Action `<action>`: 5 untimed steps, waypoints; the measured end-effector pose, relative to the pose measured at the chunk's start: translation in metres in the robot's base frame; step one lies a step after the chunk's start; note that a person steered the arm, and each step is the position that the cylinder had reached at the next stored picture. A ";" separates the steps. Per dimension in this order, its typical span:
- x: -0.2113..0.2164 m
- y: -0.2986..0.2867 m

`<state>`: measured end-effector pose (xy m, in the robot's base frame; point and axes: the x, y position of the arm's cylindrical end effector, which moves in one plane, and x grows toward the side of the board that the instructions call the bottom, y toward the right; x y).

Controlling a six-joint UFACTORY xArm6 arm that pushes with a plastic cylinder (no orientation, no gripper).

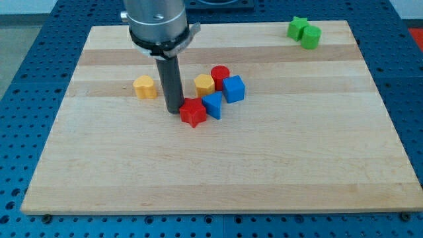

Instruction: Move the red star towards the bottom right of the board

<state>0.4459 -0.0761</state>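
Note:
The red star [193, 112] lies near the middle of the wooden board [218, 178]. My tip [174, 110] is down on the board right against the star's left side. A blue triangular block [213, 104] touches the star on its right. A blue cube [233, 88] sits just beyond that, up and to the right. A red cylinder [220, 76] and a yellow block [204, 84] stand just above the star.
Another yellow block [145, 86] stands alone to the left of my rod. A green star [297, 28] and a green block [310, 37] sit together at the view's top right corner of the board.

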 end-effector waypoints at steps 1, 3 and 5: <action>0.003 0.030; 0.030 0.076; 0.076 0.110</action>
<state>0.5215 0.0340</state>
